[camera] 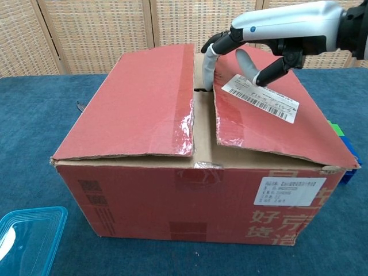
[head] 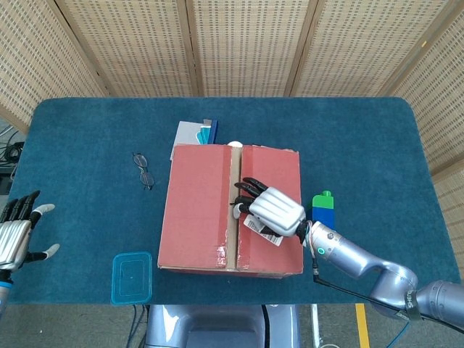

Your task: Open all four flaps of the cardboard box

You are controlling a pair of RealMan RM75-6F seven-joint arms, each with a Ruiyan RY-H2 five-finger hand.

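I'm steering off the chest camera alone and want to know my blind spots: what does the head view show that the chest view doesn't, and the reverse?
Only the head view shows the left hand, open and apart from the box near the table's left edge, the glasses, and the booklets behind the box. Only the chest view shows the box's front wall and the right flap tilted up at the seam. Both show the right hand with fingers at the centre seam, the cardboard box, the blue lid and the toy block.

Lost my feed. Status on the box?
Right hand fingertips hooked at right flap seam edge. Left hand open, idle. Cardboard box right flap partly lifted, left flap still down.
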